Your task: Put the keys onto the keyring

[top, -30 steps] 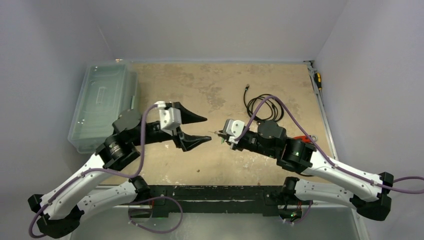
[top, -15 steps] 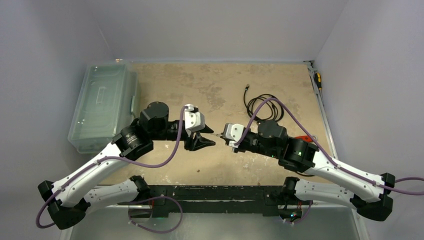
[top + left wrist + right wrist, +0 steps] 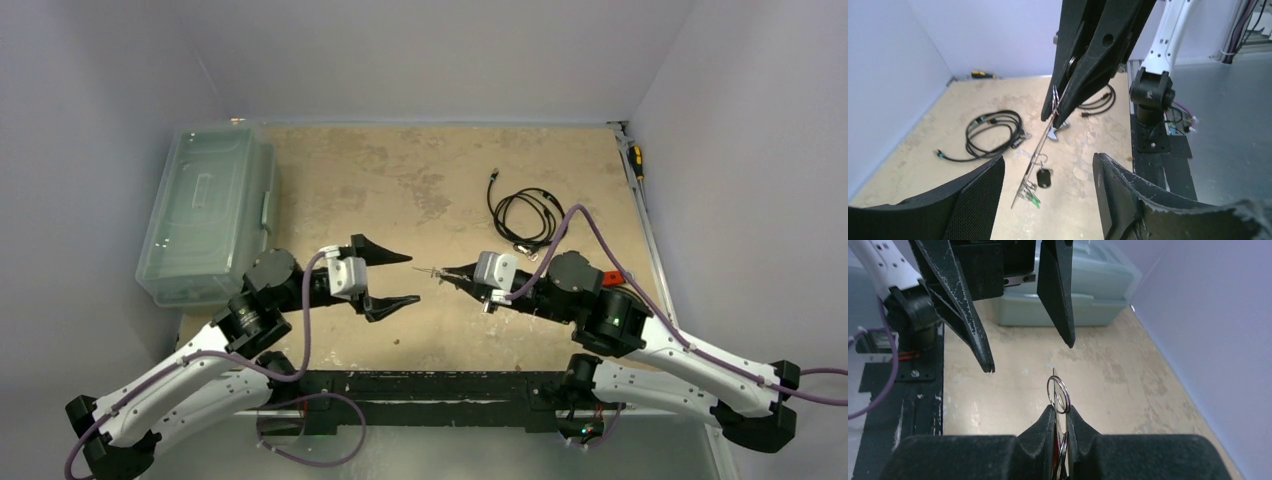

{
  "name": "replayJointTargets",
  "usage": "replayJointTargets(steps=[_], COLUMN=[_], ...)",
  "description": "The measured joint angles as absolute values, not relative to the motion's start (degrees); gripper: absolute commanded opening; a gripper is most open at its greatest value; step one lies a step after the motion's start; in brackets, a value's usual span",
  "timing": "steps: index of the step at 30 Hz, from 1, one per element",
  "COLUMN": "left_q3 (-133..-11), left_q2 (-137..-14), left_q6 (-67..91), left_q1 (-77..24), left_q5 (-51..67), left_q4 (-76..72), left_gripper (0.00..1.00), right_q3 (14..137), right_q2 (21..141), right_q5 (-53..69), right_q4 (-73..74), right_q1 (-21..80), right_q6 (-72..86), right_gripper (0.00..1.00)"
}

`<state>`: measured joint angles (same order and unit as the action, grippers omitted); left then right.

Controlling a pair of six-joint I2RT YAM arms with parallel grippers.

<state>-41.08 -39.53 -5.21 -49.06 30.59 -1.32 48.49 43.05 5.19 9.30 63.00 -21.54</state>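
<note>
Stained tan table (image 3: pixel 400 180) with clear lidded bin (image 3: pixel 205 215), black coiled cable (image 3: pixel 525 212), yellow-handled screwdriver (image 3: pixel 634 160).

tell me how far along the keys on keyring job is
Done: a black-headed key and a green-headed key already hang on the keyring. In hand: the right gripper is shut on the keyring, with the left gripper open and empty opposite it. Left: threading any other keys; no loose key shows here.

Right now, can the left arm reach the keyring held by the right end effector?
Probably yes: the left end effector stands open facing the keyring, which the right end effector holds out; nothing lies between.
</note>
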Motion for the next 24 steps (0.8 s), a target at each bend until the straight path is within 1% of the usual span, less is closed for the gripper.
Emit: replayJointTargets(steps=[5, 8, 13, 15, 18, 24], left_q3=[-40.4, -39.1, -36.6, -36.6, -36.3, -36.1], left_q2=[-37.8, -38.2, -38.8, -39.0, -39.0, -39.4], left_q6=[-6.4, -6.6, -6.6, -6.6, -6.7, -6.6], left_q1=[-49.1, -49.1, -49.1, -49.0, -49.1, -49.1], left_q5=[30.9, 32.7, 34.8, 35.3, 36.2, 37.4], left_q4=[-6.1, -10.0, -13.8, -14.3, -15.7, -17.2], left_gripper=[0.58, 0.52, 0.5, 0.47, 0.38, 0.29], right_q3=[48.3, 48.3, 48.3, 48.3, 48.3, 48.3], right_q2=[42.9, 43.4, 44.6, 45.1, 46.1, 48.0], right_q5=[8.6, 10.7, 13.6, 14.3, 15.0, 16.2], right_q4=[5.7, 3.8, 1.6, 1.1, 0.3, -0.5], right_q1=[63.0, 63.0, 63.0, 63.0, 63.0, 63.0], right_q6=[-19.5, -18.4, -16.8, -16.3, -15.6, -14.5], right_gripper=[0.0, 0.0, 0.0, 0.0, 0.0, 0.0])
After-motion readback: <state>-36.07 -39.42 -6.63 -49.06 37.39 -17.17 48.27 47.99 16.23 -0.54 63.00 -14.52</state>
